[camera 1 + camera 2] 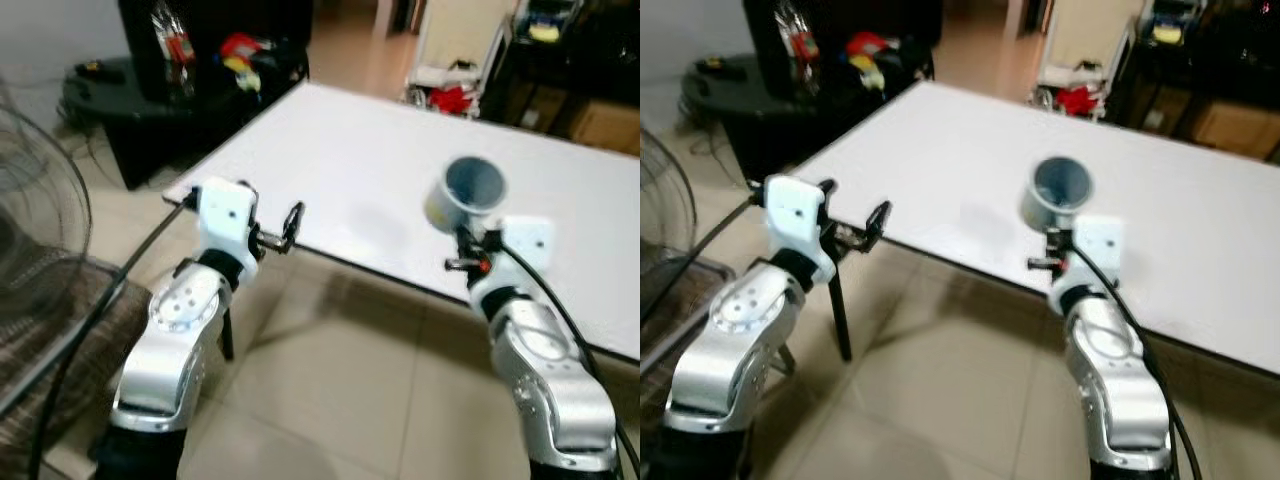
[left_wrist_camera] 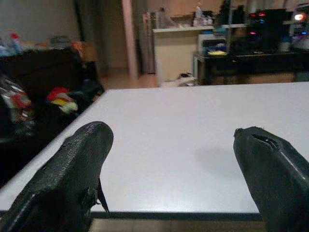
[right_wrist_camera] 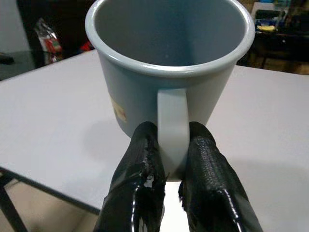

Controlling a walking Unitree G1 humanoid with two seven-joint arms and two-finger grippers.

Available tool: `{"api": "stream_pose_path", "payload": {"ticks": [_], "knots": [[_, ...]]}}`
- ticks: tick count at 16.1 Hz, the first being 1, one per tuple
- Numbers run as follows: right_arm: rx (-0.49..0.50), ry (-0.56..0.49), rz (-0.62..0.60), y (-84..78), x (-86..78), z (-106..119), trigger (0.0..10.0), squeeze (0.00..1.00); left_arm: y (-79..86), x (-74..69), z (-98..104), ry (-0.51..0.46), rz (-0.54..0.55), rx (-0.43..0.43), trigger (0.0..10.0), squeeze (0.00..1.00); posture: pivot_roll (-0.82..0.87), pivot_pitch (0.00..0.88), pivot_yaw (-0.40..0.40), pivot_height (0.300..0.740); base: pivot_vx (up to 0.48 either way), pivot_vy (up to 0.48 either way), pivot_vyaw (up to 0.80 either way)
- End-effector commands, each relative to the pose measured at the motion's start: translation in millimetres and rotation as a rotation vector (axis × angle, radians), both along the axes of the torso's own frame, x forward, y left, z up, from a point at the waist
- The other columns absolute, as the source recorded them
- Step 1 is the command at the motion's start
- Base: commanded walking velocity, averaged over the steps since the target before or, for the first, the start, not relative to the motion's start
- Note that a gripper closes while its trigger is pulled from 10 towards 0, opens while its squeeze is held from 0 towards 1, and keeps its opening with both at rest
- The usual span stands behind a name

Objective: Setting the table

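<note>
A grey-blue enamel mug (image 1: 466, 192) is held above the near part of the white table (image 1: 380, 170), upright with its mouth facing up. My right gripper (image 3: 171, 166) is shut on the mug's handle (image 3: 172, 126), one finger (image 3: 137, 179) on each side. The mug (image 3: 169, 63) has a small yellowish mark on its side. My left gripper (image 1: 275, 230) is open at the table's near left edge, well above the tabletop, its fingers (image 2: 72, 169) wide apart with nothing between them.
A black stand (image 1: 150, 90) with colourful packets stands beyond the table's left end. A fan's wire grille (image 1: 40, 215) is at my far left. Dark shelves and boxes (image 1: 580, 80) line the far side. Tiled floor (image 1: 340, 400) lies below my arms.
</note>
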State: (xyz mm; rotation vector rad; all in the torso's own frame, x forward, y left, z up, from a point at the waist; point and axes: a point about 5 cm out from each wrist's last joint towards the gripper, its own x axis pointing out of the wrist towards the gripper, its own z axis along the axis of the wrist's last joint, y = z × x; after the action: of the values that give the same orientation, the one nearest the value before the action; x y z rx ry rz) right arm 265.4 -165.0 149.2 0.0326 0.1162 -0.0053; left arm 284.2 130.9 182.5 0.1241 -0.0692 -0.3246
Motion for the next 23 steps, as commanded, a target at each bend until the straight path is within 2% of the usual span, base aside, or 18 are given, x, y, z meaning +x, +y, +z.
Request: {"api": "stream_pose_path", "payload": {"ticks": [1,14,17,23], "knots": [[0.017,-0.031,0.028,8.4,1.9,5.8,10.0,0.00,7.8,1.3,3.2,-0.011,0.024,0.014,10.0,0.00,0.05,0.000,-0.062,0.740,0.334,0.000,0.00],[0.031,-0.031,0.032,9.4,1.4,5.6,10.0,0.00,4.5,0.8,3.0,-0.004,-0.002,0.011,10.0,0.00,0.05,0.000,-0.058,0.740,0.340,0.000,0.00],[0.028,-0.033,0.043,9.7,3.3,6.4,10.0,0.00,4.3,2.0,3.8,-0.006,0.000,0.009,10.0,0.00,0.05,0.000,-0.059,0.740,0.347,0.000,-0.61],[0.024,-0.037,0.052,10.4,6.9,7.5,10.0,0.00,5.1,3.8,5.0,-0.010,0.009,0.014,10.0,0.00,0.05,0.000,-0.064,0.740,0.347,0.000,0.00]]}}
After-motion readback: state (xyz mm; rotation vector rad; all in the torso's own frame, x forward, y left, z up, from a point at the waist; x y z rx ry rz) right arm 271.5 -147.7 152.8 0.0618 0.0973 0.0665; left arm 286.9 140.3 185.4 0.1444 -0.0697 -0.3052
